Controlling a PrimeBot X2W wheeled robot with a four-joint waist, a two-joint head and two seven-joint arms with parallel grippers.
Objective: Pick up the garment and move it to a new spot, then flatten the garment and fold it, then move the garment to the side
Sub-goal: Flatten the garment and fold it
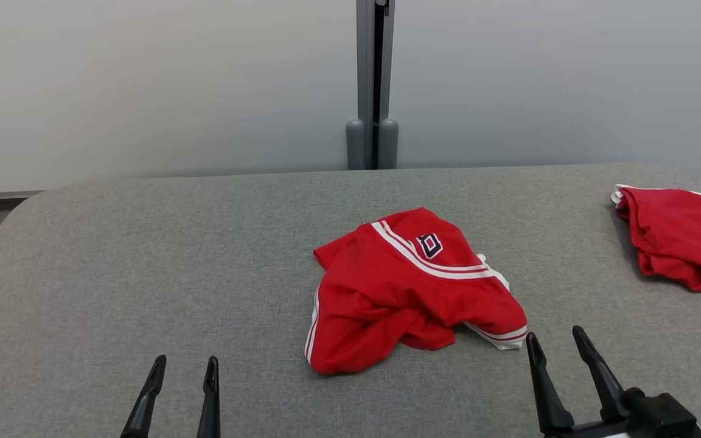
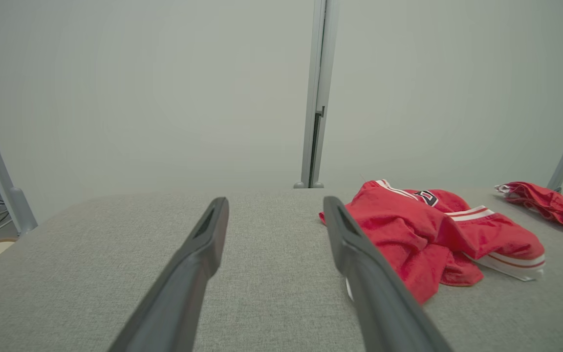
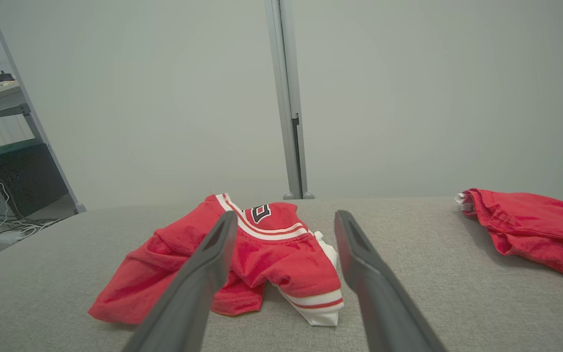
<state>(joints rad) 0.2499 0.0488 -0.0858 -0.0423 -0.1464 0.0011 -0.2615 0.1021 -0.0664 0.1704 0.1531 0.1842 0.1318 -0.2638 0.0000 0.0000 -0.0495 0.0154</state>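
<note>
1. Plainly, the crumpled red jersey [image 1: 411,292] is seen bunched mid-frame on the grey table [image 1: 143,274], not yet lifted.
2. The left gripper [image 1: 185,360], lower left, and the right gripper [image 1: 555,333], lower right beside its hem, are held spread and empty, seemingly readied for grasping.

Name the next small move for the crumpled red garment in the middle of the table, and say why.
Probably ease the right gripper forward and down onto the white-trimmed hem of the crumpled garment. Both grippers stand open and hold nothing, the garment lies bunched and untouched on the table, and that hem lies just beyond the right gripper's fingertips, far from the left gripper.
</note>
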